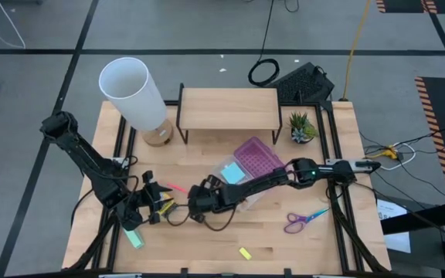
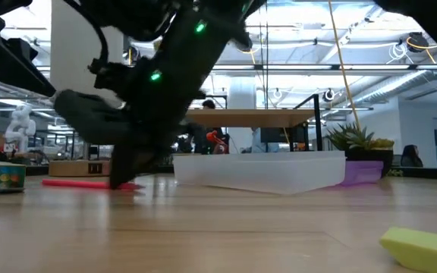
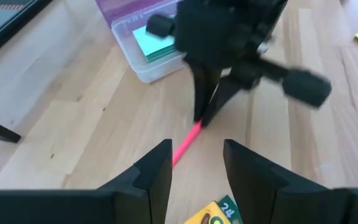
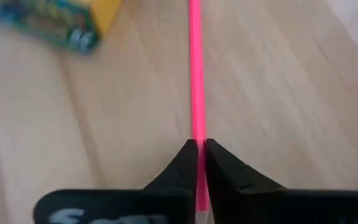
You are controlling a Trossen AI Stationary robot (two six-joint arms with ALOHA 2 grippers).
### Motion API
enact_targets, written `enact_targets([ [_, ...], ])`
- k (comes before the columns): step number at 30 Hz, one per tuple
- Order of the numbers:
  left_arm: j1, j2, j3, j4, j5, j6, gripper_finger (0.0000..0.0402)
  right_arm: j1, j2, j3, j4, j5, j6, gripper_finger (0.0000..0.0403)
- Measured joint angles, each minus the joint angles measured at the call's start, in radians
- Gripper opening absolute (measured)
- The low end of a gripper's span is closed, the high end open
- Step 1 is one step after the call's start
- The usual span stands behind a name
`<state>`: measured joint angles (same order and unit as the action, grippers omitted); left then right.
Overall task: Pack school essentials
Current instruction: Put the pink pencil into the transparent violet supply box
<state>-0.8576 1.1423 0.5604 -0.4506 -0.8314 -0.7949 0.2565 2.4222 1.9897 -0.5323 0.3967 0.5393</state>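
Observation:
A pink pencil lies flat on the wooden table, left of centre. My right gripper reaches in from the right and is shut on one end of it. My left gripper stands open just left of the pencil, facing the right gripper, with the yellow-green crayon box low between its fingers. The blue sticky-note pad sits in a clear box. The purple-handled scissors and a small yellow block rest flat on the table. My right gripper pinches the pink pencil between its two fingertips at the end nearest the clear box. The fingers come down at a slant from the table's right and lie along the pencil. The pencil's length rests on the table.
A white lamp and a wooden shelf stand at the back, with a small plant at the back right. A purple lid lies beside the clear box. A pale green item lies near the front left.

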Motion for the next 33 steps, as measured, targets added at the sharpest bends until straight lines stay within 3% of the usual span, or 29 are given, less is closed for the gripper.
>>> enact_targets([
  [5,-0.002,0.0,0.0,-0.002,-0.001,-0.012,0.0149,0.02,-0.121,0.006,-0.088,0.03,0.016,0.0006],
  [10,-0.002,0.0,0.0,-0.001,-0.004,-0.016,0.015,0.057,-0.193,0.005,-0.219,0.152,0.04,0.0001],
  [17,-0.002,0.0,0.0,-0.002,-0.005,-0.017,0.0149,0.091,-0.223,-0.001,-0.478,0.302,0.24,0.0001],
  [23,0.001,0.0,0.0,-0.002,-0.024,-0.015,0.015,0.08,-0.225,-0.121,-0.277,0.293,0.142,0.0011],
  [30,0.037,0.0,0.0,-0.002,-0.036,-0.013,0.015,-0.033,-0.225,-0.226,0.06,0.036,-0.031,0.0082],
  [33,0.052,0.0,0.0,-0.001,-0.036,-0.013,0.015,-0.082,-0.224,-0.237,0.147,0.016,-0.133,0.0112],
])
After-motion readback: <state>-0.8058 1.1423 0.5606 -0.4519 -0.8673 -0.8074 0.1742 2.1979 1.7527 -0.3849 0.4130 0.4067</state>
